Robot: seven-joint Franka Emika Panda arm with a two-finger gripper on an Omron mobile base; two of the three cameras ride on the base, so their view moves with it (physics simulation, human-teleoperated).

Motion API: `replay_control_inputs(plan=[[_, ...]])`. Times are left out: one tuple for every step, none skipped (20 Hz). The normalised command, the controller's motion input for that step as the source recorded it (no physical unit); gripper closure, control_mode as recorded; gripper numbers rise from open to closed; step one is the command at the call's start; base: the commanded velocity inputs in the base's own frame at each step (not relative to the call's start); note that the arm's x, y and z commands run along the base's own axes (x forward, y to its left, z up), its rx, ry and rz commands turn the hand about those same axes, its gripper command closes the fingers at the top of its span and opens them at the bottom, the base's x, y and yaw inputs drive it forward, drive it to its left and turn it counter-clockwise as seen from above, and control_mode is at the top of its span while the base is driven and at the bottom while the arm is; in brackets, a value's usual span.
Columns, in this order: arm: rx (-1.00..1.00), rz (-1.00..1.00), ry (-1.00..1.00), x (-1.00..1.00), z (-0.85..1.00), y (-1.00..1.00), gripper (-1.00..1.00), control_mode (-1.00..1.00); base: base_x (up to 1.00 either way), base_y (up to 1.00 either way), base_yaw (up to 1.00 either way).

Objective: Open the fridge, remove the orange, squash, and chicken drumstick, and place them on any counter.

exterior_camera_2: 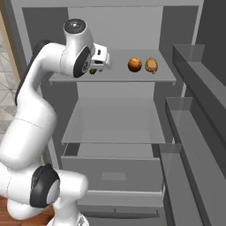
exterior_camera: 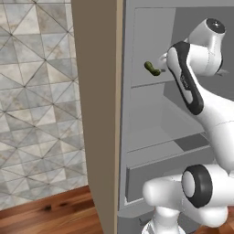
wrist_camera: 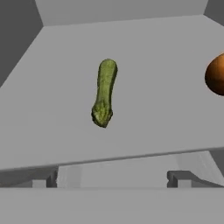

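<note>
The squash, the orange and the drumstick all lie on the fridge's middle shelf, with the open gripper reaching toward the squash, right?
Not quite: they lie on the top shelf, as the right base view shows. The squash, orange and drumstick are there, the open gripper facing the squash.

Orange (wrist_camera: 215, 75) cut by hand view's right edge; squash (exterior_camera_2: 93, 71) mostly behind the arm.
</note>
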Motion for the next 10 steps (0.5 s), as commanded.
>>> replay_control_inputs(plan=[[0.07,0.03,0.08,1.0,-0.08,0.01,-1.0,-1.0,0.0,0.0,0.0],[0.07,0.03,0.07,1.0,-0.1,0.0,-1.0,-1.0,0.0,0.0,0.0],[0.06,0.04,0.05,0.9,-0.09,0.03,-1.0,-1.0,0.0,0.0,0.0],[0.06,0.04,0.03,0.87,-0.12,0.05,-1.0,-1.0,0.0,0.0,0.0],[0.05,0.05,0.02,0.77,-0.16,0.15,-1.0,-1.0,0.0,0.0,0.0],[0.05,0.05,0.03,0.8,-0.2,0.16,-1.0,-1.0,0.0,0.0,0.0],[0.05,0.05,0.02,0.84,-0.22,0.13,-1.0,-1.0,0.0,0.0,0.0],[0.04,0.05,0.01,0.79,-0.26,0.11,-1.0,-1.0,0.0,0.0,0.0],[0.03,0.05,0.0,0.71,-0.26,0.1,-1.0,-1.0,0.0,0.0,0.0],[0.01,0.05,0.0,0.59,-0.26,0.14,-1.0,-1.0,0.0,0.0,0.0]])
